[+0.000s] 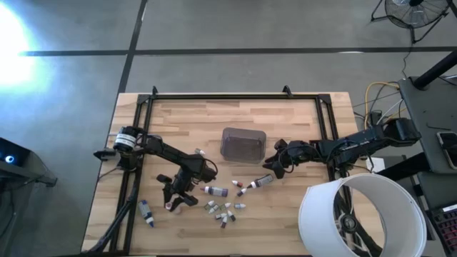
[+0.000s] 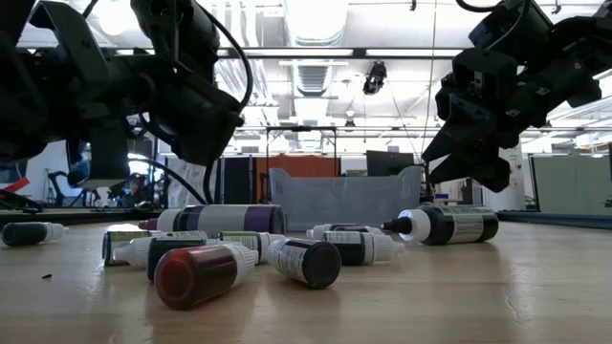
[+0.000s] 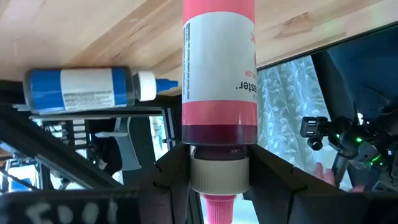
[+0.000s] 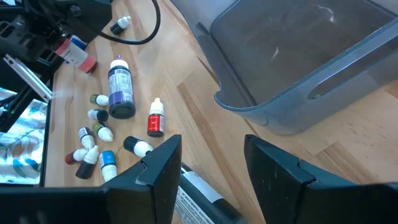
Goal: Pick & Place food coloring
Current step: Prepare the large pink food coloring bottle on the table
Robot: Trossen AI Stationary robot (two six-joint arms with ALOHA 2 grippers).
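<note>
Pick step: pink bottle point(image 3: 218, 93) is clamped by the left gripper point(image 1: 176, 196). Carry to tub point(image 1: 243, 143) is needed next. Right gripper point(image 1: 273, 163) hovers open, empty, beside tub.

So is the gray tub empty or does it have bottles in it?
Empty. The gray tub shows only its bare bottom in the right wrist view, and the little bottles lie out on the table.

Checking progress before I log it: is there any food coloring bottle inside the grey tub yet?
No, the right wrist view shows the grey tub holding nothing, bare floor visible inside.
</note>
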